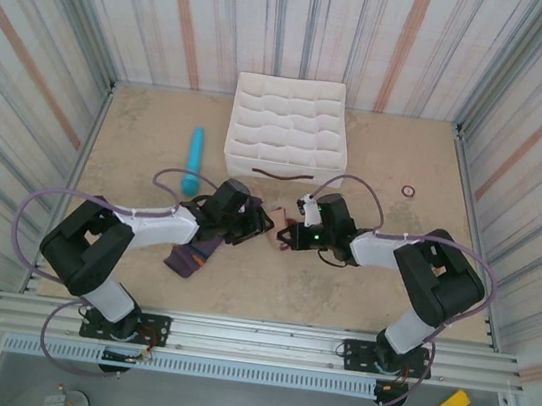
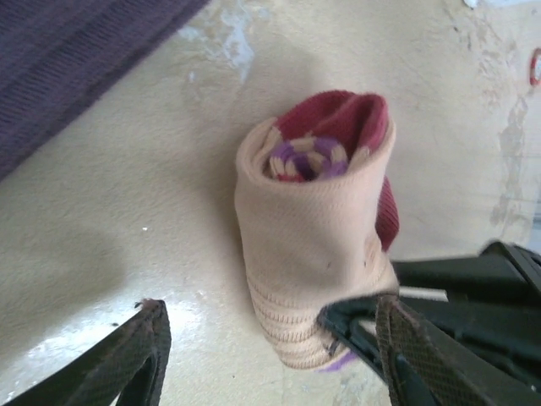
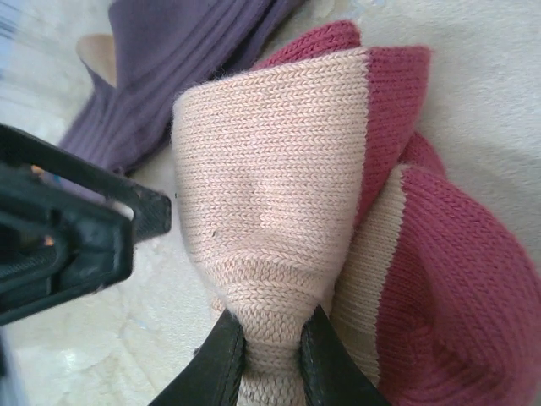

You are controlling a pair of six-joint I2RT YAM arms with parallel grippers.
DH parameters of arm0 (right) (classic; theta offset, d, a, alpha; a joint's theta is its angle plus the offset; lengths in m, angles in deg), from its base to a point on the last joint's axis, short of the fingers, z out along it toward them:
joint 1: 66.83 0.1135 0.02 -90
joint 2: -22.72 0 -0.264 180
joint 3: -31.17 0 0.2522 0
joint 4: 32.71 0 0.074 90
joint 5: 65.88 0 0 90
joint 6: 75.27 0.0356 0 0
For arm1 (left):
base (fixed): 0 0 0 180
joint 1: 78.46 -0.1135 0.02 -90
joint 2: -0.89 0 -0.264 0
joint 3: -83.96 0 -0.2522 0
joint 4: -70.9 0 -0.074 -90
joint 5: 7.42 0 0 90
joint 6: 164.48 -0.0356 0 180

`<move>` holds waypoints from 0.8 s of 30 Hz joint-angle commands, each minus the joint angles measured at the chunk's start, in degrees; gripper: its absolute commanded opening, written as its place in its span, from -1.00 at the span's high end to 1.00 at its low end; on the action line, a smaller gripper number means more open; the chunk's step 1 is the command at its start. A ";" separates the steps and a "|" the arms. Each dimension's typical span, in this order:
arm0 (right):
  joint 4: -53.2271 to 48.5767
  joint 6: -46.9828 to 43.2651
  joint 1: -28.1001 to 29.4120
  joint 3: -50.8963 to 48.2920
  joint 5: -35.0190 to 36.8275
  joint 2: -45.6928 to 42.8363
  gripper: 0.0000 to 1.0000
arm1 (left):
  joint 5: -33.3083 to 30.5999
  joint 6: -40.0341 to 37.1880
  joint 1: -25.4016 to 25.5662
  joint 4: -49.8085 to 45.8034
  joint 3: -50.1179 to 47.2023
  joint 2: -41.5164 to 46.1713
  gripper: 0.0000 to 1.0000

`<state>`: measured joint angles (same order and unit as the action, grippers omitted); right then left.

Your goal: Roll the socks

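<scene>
The beige sock [image 2: 313,245] lies rolled up on the table, its maroon toe [image 2: 338,114] at the far end and striped layers showing in the coil. My right gripper [image 3: 270,359] is shut on the ribbed cuff end of this beige sock [image 3: 270,186]. My left gripper [image 2: 275,355] is open, its fingers [image 2: 139,355] standing wide on either side of the roll without touching it. From above, both grippers [image 1: 260,224] [image 1: 285,235] meet at the roll [image 1: 278,212] mid-table. The dark purple sock [image 1: 193,256] lies flat to the left, under the left arm.
A white compartment box [image 1: 286,129] stands just behind the grippers. A light-blue cylinder [image 1: 193,160] lies at the back left. A small red ring [image 1: 409,191] is at the back right. Striped walls close in the table on three sides.
</scene>
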<state>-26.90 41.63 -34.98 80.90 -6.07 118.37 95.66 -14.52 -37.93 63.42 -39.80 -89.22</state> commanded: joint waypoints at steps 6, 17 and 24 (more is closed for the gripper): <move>8.24 12.98 -9.55 -5.31 -18.22 10.44 0.93 | 4.50 -2.69 -0.48 10.30 -1.38 -4.34 -0.35; 6.88 16.14 -13.13 -5.32 -20.81 13.08 0.92 | 5.99 -3.14 -0.15 15.82 4.26 -14.01 -0.26; 13.60 20.81 -15.21 -6.53 -23.44 16.57 0.94 | 5.91 -1.76 1.39 18.17 5.23 -17.27 -0.04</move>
<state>-8.17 58.44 -49.08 77.10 -33.33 131.10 101.65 -16.37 -37.47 81.78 -35.34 -104.60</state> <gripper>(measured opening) 0.149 0.539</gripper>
